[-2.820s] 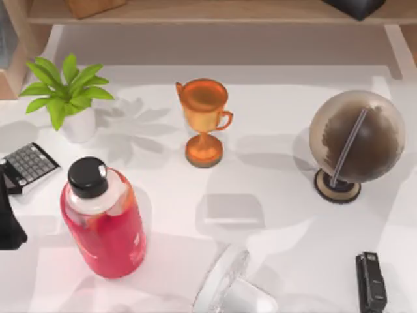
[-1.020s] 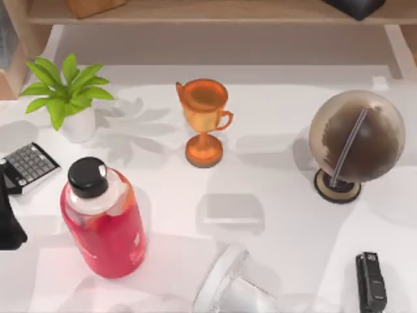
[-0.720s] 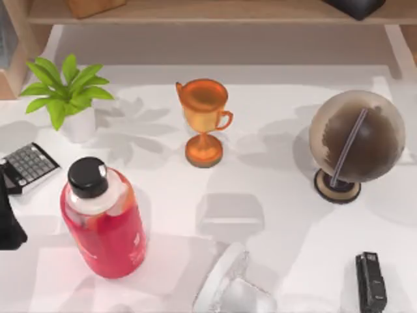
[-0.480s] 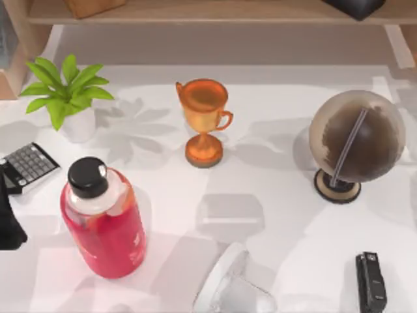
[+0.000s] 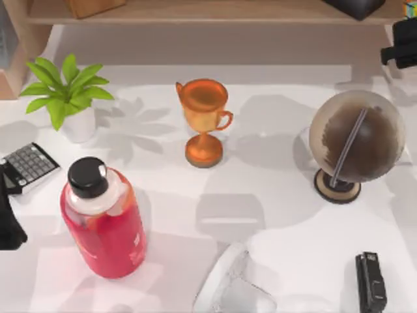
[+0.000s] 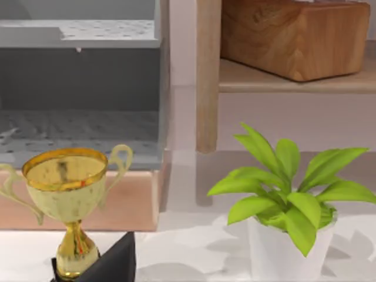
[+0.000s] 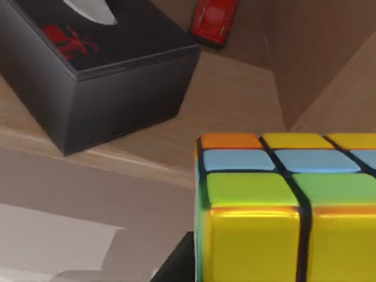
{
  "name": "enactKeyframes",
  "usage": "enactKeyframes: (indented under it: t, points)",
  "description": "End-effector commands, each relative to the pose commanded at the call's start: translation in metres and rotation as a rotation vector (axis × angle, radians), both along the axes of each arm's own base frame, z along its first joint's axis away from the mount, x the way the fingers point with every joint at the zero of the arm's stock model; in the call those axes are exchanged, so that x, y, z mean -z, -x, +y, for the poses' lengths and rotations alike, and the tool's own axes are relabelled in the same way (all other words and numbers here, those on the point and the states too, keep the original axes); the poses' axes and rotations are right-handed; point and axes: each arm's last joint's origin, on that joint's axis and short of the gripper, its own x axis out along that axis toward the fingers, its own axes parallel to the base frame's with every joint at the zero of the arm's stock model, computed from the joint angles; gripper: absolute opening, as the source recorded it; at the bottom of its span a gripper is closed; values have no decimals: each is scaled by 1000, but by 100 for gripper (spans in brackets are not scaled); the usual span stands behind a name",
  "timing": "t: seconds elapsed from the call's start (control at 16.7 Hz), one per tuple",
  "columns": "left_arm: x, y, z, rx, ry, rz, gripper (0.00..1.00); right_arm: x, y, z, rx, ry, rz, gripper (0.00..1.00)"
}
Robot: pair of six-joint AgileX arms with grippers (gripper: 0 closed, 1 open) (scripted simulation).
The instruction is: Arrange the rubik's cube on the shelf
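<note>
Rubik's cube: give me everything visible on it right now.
The rubik's cube is a glossy plastic-looking cube of coloured squares split by dark grid lines. In the right wrist view it shows orange, yellow, light blue and green squares, close to the camera, before the shelf, near a black box and a red toy car. In the top view a sliver of it sits at the far right corner by the right gripper.

You are viewing a rendered office desk: a white tabletop point(image 5: 273, 215) bearing calculator point(image 5: 27, 164), stapler point(image 5: 371, 282), globe point(image 5: 357, 137), trophy point(image 5: 204, 120), below a wooden shelf point(image 5: 215, 12).
</note>
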Motion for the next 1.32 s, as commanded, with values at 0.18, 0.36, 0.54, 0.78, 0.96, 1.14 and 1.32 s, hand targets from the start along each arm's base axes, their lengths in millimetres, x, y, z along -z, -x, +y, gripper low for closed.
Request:
enactKeyframes:
  t: [0.18,0.36,0.54,0.78,0.96,1.14,1.32]
  points:
    - [0,0,0,0,0,0,100,6,-4,46,-20,-42,-192,0]
    - [0,0,0,0,0,0,100,15,-10,93,-30,-111,-349,0]
    - [0,0,0,0,0,0,100,34,-14,142,-37,-184,-452,0]
    - [0,0,0,0,0,0,100,63,-13,198,-48,-266,-525,0]
    - [0,0,0,0,0,0,100,81,-11,223,-56,-295,-540,0]
    - [0,0,0,0,0,0,100,86,-10,227,-57,-298,-540,0]
    - [0,0,0,0,0,0,100,86,-10,227,-57,-298,-540,0]
